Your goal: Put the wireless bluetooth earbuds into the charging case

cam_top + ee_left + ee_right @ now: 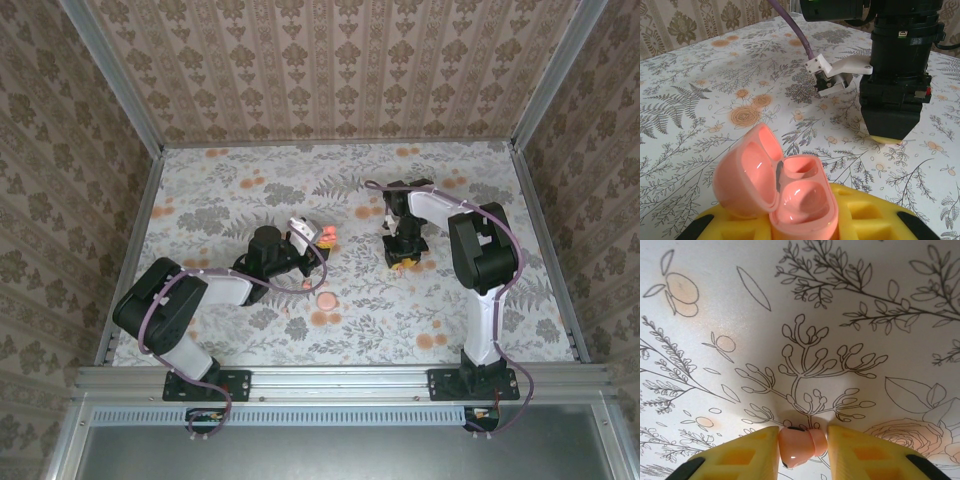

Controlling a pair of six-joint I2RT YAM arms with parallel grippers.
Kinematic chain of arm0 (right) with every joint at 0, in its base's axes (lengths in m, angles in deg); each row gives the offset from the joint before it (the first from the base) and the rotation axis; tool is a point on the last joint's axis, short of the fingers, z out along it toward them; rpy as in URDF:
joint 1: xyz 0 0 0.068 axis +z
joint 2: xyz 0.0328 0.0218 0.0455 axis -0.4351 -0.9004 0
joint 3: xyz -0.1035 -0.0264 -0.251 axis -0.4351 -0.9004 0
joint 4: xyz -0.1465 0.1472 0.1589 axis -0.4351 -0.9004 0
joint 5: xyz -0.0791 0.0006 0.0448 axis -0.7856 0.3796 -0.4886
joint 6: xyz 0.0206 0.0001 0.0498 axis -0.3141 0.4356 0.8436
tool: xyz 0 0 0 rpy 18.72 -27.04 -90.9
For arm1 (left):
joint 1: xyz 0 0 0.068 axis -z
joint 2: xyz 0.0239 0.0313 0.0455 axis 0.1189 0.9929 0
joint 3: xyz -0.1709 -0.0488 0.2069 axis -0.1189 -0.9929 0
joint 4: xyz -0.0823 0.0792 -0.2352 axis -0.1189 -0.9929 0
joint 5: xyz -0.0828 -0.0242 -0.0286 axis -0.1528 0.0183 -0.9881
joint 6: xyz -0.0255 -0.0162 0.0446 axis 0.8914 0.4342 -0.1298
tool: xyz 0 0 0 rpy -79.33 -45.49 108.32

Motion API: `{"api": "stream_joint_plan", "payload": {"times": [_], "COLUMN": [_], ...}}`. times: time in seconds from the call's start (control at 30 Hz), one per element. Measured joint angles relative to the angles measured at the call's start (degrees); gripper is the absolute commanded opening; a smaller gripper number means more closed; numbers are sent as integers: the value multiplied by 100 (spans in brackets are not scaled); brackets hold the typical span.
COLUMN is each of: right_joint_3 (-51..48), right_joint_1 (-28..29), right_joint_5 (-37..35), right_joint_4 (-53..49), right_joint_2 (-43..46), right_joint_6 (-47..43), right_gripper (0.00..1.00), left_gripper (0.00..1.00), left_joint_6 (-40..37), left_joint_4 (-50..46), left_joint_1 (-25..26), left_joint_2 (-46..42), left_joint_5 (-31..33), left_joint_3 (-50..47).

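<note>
The charging case point(790, 195) is salmon-pink, its lid swung open to the left and two glossy wells showing. My left gripper point(800, 225) is shut on its base between yellow pads point(865, 215). From above, the case point(327, 235) sits at the left gripper point(318, 238) near the table's middle. One earbud point(799, 444), a tiny pink piece, lies on the cloth between the right gripper's point(802, 447) yellow pads point(745, 455). The left pad presses its body and the right pad meets its tip. The right gripper point(402, 258) points straight down, right of the case.
A round flat pink disc point(326, 299) lies on the flowered cloth in front of the case, with a small pink speck point(307, 285) beside it. The right arm's black wrist point(895, 95) stands to the right of the case. Patterned walls point(330, 60) close off three sides.
</note>
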Motion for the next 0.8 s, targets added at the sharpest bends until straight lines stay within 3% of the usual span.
{"api": "stream_joint_plan", "payload": {"times": [0.43, 0.8], "right_joint_3": [-911, -2271], "right_joint_1": [4, 140], "right_joint_5": [9, 177], "right_joint_4": [944, 2817], "right_joint_2": [704, 1961], "right_joint_6": [269, 905], "right_gripper": [25, 24], "left_gripper": [18, 18], "left_joint_6": [35, 262], "left_joint_4": [35, 752], "left_joint_1": [0, 76], "left_joint_2": [177, 861], "left_joint_5": [0, -9], "left_joint_3": [0, 2]}}
